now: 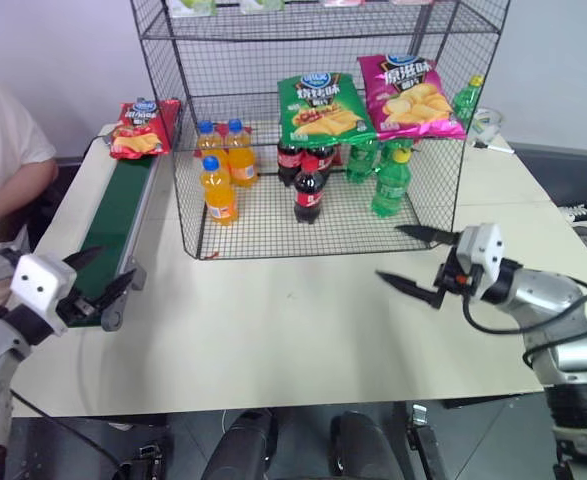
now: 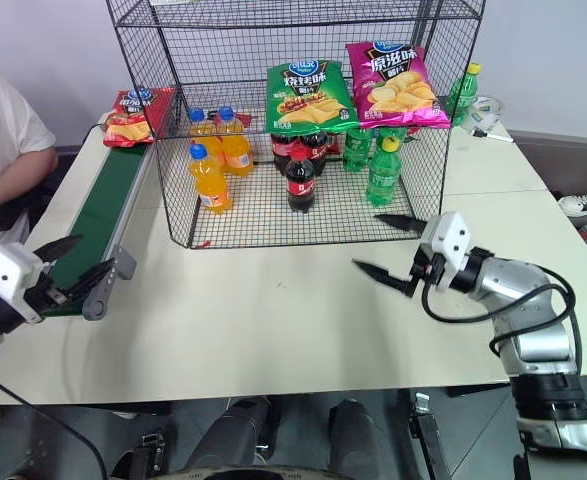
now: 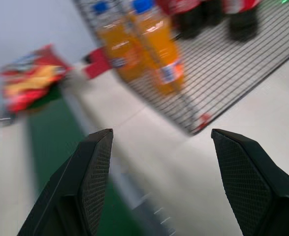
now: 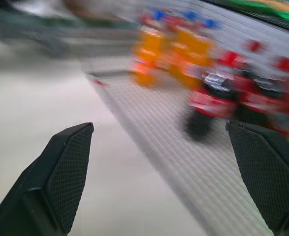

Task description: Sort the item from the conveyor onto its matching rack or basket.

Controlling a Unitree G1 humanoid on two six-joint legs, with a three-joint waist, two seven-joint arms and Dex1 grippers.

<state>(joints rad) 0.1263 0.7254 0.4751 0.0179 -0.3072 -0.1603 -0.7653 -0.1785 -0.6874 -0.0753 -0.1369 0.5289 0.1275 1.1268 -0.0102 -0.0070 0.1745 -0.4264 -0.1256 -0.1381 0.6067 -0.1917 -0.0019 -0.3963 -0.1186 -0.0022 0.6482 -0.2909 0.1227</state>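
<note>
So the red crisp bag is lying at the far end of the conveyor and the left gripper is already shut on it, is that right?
Not quite. The red crisp bag does lie at the far end of the conveyor, but the left gripper is open and holds nothing; it hovers at the near end of the belt, well apart from the bag. The left eye view shows the gap, and the left wrist view shows the spread fingers.

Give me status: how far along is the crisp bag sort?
Done: nothing yet. The red crisp bag lies at the far end of the conveyor, outside the wire rack. In hand: nothing; left gripper is open over the belt's near end, right gripper open over the table. Left: grasp, carry, place.
</note>
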